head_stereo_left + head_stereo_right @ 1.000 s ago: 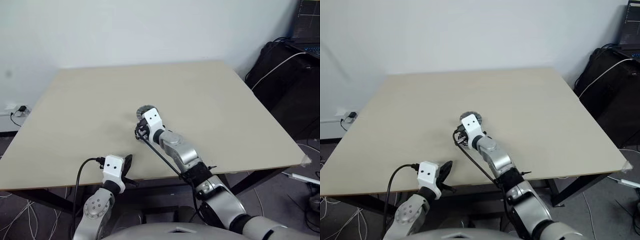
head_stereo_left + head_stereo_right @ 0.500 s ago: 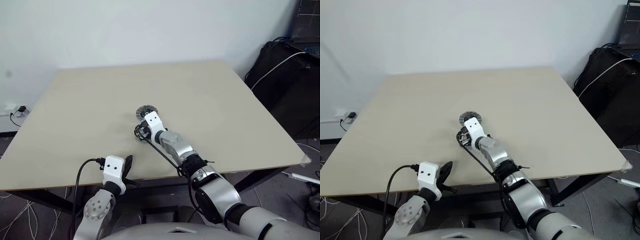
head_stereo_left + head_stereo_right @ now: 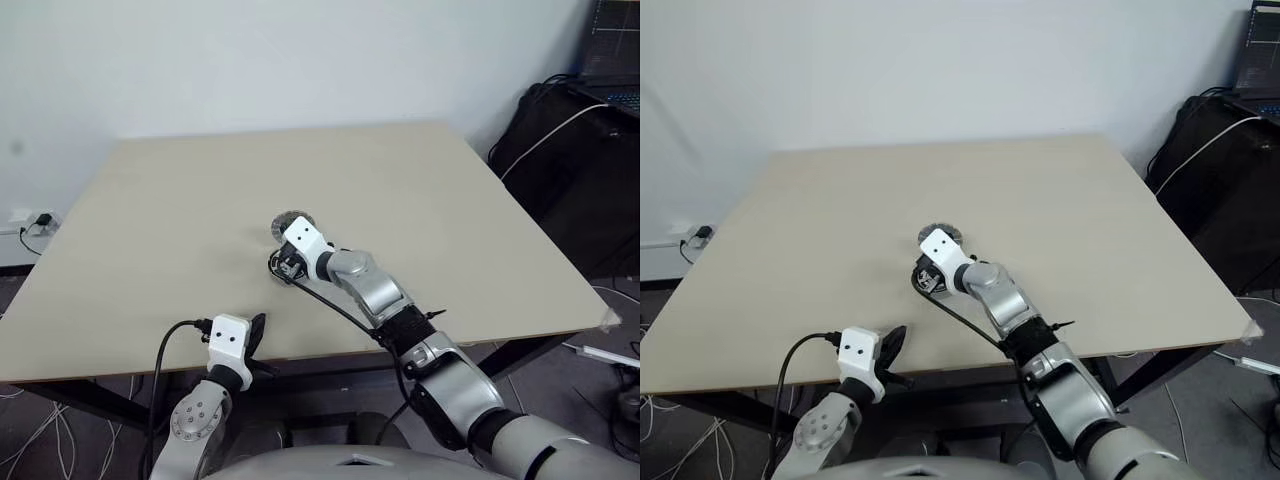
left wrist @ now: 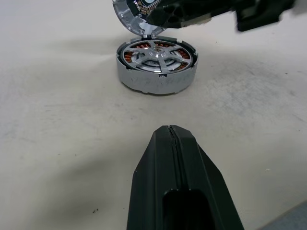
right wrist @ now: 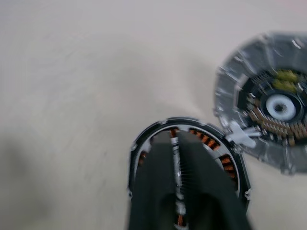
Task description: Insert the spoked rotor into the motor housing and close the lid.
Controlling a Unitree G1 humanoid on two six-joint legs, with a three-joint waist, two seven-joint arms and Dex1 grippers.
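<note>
A plain beige table (image 3: 450,210) carries the parts. Near its middle, slightly toward the near edge, the motor housing (image 4: 157,65) rests flat on the tabletop, a grey round body showing copper windings, with the spoked rotor (image 4: 156,53) seated inside it. Just beyond it on the far side sits the lid (image 5: 268,122), its inner face with a dark centre showing; its edge meets the housing's rim.

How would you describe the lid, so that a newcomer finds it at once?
Near the middle of the beige table, the right gripper is over the motor housing, a round grey case with copper windings. The lid is the grey disc right beside it: dark centre, pale hub, no spokes.
</note>
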